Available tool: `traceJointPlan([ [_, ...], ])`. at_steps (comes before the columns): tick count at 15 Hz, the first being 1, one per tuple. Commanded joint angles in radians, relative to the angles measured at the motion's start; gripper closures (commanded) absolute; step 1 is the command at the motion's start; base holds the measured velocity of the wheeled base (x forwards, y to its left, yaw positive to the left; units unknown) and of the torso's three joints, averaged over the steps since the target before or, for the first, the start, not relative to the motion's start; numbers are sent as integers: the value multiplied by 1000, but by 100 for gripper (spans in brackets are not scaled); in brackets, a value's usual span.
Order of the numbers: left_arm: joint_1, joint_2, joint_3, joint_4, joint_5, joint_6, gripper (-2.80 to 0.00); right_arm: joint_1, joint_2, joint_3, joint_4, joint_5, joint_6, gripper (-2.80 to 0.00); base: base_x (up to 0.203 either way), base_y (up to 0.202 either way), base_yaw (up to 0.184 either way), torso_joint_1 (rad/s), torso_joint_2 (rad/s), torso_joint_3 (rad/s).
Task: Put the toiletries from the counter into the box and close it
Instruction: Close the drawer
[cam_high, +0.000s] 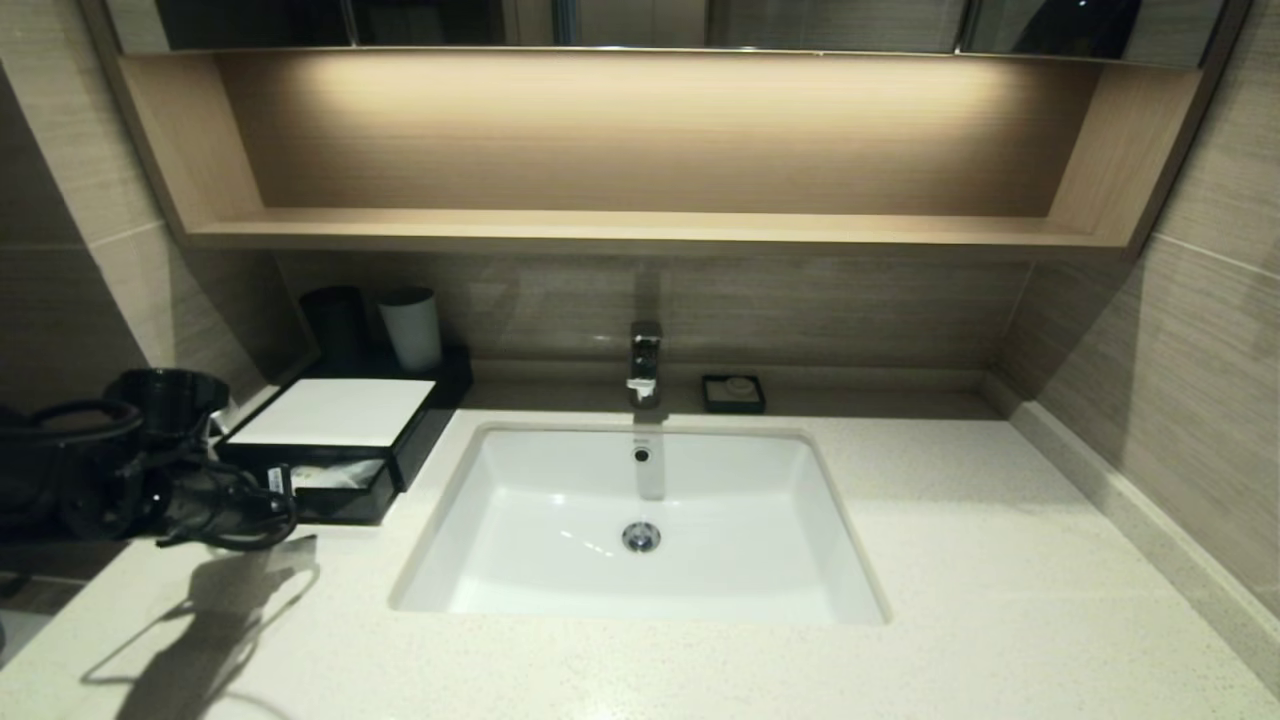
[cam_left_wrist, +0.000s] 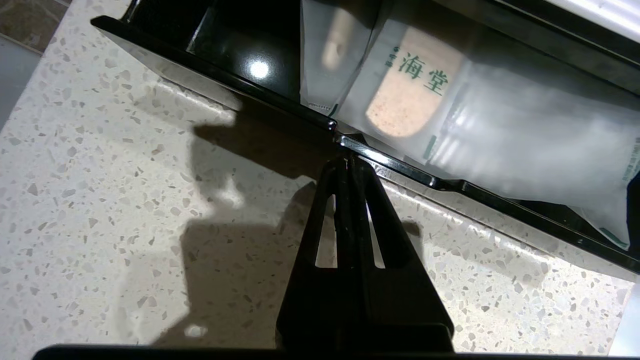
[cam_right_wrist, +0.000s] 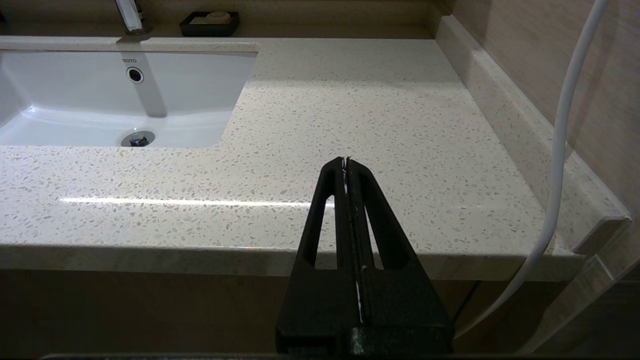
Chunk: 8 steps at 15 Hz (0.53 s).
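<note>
Low black rectangular box with flat white top panel (cam_high: 335, 412) sits on the cream-white speckled stone counter (cam_high: 950, 560), at the far left, just left of the white rectangular sink (cam_high: 640, 520). Its black drawer (cam_left_wrist: 430, 180) stands pulled out toward the near side. Inside the drawer: slim toiletries in translucent whitish plastic wrappers with green print (cam_left_wrist: 450, 110), lying across it; at least two wrappers show, overlapping; exact count cannot be told.

Left gripper (cam_left_wrist: 345, 160) — black, tapered fingers pressed together, nothing between them. Tips sit right at the notch in the drawer's front rim; touching or just short of it cannot be told. In the head view the left arm comes in low from the left edge, wrist reaching toward the drawer front, cables looped beneath, shadow cast on the counter near it.

Right gripper (cam_right_wrist: 346, 161) — fingers closed flat on each other, empty. Held off the near edge of the counter on the right side, well apart from the box, pointing across the bare stone toward the far wall.

Behind the box: black cup (cam_high: 335, 322) and white cup (cam_high: 411, 328), side by side. Chrome faucet (cam_high: 645, 362) behind the sink; small black soap dish (cam_high: 733, 393) to its right. Tan wooden shelf (cam_high: 640, 230) above.
</note>
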<state>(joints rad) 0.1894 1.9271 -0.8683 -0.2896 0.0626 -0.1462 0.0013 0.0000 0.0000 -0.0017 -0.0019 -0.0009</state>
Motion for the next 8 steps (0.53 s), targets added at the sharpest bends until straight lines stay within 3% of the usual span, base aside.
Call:
traceJointPlan([
  [1, -3, 12, 0, -10, 0, 0, 0, 0, -1, 1, 0, 0, -1, 0, 0, 0, 0, 0, 0, 0],
  [8, -14, 53, 0, -93, 3, -3, 0, 0, -1, 2, 0, 0, -1, 0, 0, 0, 0, 0, 0, 0],
])
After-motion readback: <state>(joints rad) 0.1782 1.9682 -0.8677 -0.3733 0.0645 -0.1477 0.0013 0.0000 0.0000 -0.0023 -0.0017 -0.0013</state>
